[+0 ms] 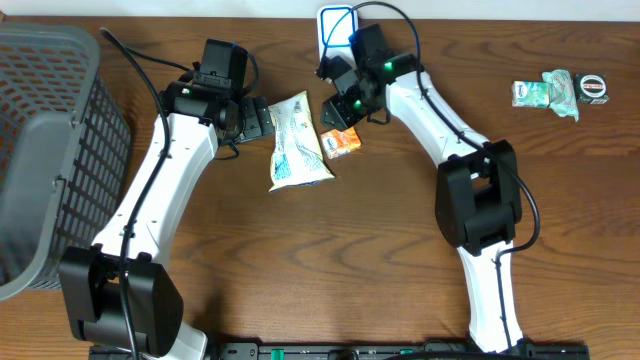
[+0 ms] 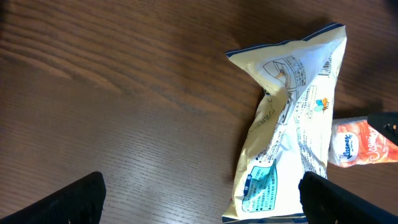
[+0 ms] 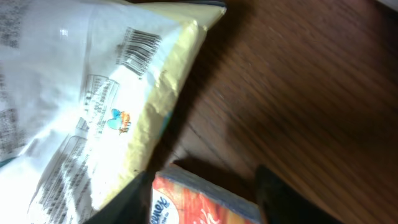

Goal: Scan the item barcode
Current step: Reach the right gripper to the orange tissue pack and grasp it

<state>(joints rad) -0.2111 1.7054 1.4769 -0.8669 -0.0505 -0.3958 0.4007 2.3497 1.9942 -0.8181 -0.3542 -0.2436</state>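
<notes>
Left claw [image 2: 202, 193] apart, right claw's [image 3: 202, 193] grip on the orange packet [image 1: 341, 144] unclear; it may shove the nine-o'clock snack bag [image 1: 298, 140].

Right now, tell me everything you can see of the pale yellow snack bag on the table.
The snack bag is glossy, crinkled film, pale yellow and white, with fine print, a blue label and a barcode facing up. It lies flat on the wooden table, with an orange packet against its edge.
</notes>
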